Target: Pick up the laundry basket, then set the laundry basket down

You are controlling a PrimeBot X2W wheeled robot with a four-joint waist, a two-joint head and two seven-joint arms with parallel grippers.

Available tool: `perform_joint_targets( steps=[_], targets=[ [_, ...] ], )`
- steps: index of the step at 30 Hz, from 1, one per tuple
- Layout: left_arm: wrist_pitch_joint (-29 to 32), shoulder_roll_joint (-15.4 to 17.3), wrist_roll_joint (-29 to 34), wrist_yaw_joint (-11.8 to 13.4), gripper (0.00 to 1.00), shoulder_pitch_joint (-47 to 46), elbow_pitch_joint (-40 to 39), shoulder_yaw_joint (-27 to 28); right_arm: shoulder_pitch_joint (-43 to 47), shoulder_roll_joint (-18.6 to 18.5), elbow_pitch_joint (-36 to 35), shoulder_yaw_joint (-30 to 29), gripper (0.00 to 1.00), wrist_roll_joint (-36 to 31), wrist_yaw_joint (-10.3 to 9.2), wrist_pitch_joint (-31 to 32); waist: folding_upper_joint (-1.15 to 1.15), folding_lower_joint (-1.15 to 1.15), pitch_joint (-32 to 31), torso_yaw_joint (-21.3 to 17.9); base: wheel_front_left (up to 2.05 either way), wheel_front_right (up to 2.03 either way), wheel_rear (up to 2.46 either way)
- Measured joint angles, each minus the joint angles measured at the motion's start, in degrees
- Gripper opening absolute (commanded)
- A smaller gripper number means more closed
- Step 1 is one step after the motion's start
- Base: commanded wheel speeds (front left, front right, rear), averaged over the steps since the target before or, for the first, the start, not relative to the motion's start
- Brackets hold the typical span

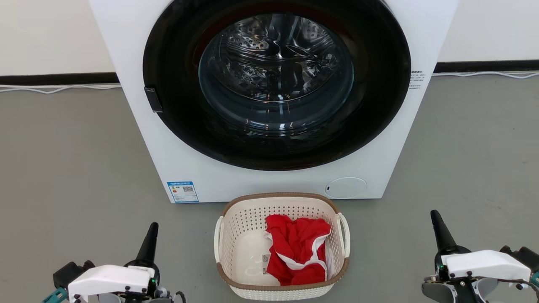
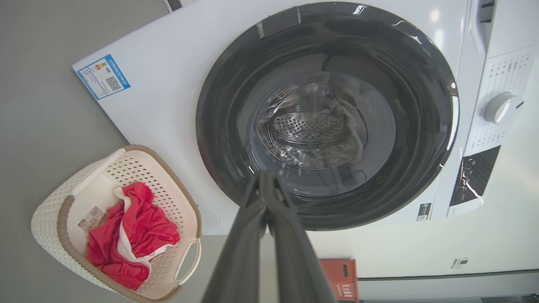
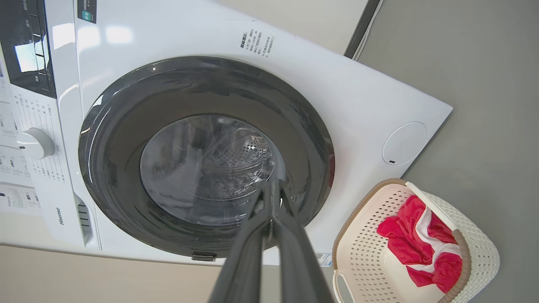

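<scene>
left end effector [image 1: 153, 227]: pressed together
right end effector [image 1: 434, 216]: pressed together too
basket [image 1: 236, 240]: on floor [image 1: 80, 168] between them, touching neither, red cloth [image 1: 297, 248] inside

The right claw [image 3: 271, 191] is seen from behind, its two long dark fingers pressed together at the tips. Beyond it, a white washing machine [image 3: 345, 105] is shown tilted, its round dark door [image 3: 206, 155] closed and a pale dial [image 3: 36, 143] at its left. At lower right, the cream laundry basket [image 3: 463, 252] is set on the grey floor [image 3: 484, 84], just beside the machine. A red and white cloth [image 3: 412, 240] is crumpled inside it.
</scene>
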Motion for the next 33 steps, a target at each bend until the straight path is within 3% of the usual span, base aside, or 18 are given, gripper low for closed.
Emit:
perform_joint_targets(
  steps=[29,33],
  targets=[
    [4.6,0.0,-15.6,-1.7,0.00,0.0,-4.2,2.7,0.9,0.0,-4.4,-2.0,0.00,20.3,0.00,4.8,0.00,0.00,0.1,0.2,0.00,0.00,0.00],
    [4.6,0.0,-16.1,-2.0,0.00,0.0,-4.3,2.8,1.0,0.0,-4.5,-2.1,0.00,20.7,0.00,4.8,0.00,0.00,0.1,0.2,0.00,0.00,0.00]
  ],
)
